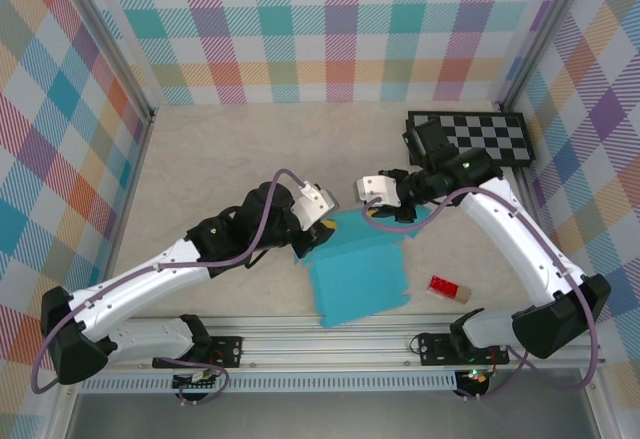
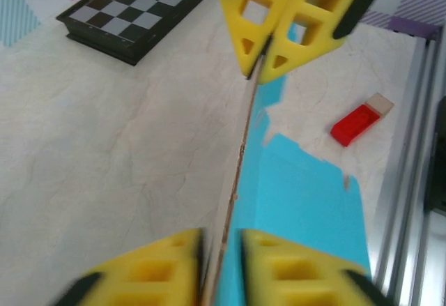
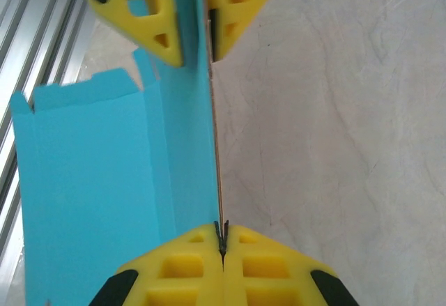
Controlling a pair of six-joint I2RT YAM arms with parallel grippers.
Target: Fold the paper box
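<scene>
The widest thing is the pale beige, marble-like table top (image 1: 250, 149), closed in by walls of coloured check pattern. On it, near the front edge and just beside the grey aluminium rail (image 1: 330, 334), lies the paper box (image 1: 360, 274). It is a thin teal card cut-out with small tabs, not folded into a box. Most of the sheet is flat with the teal face up. The long flap at its far side stands upright, almost vertical, so both wrist cameras see it as a thin line.

In the far right corner rests the flat black-and-white checkerboard (image 1: 485, 139), well apart from the card.

The two arms meet over the raised flap, one at each end. The yellow fingers of the right gripper (image 3: 223, 240) are pressed together on the top edge of the flap and pinch it firmly. The left gripper (image 2: 221, 235) has its fingers a little apart, one on each side of the same flap (the card passes through the gap). Whether one pad touches the card I cannot say, because this part is blurred.

The small red rectangular block (image 1: 445, 289) lies on the table to the right of the card, near it but not touching.
</scene>
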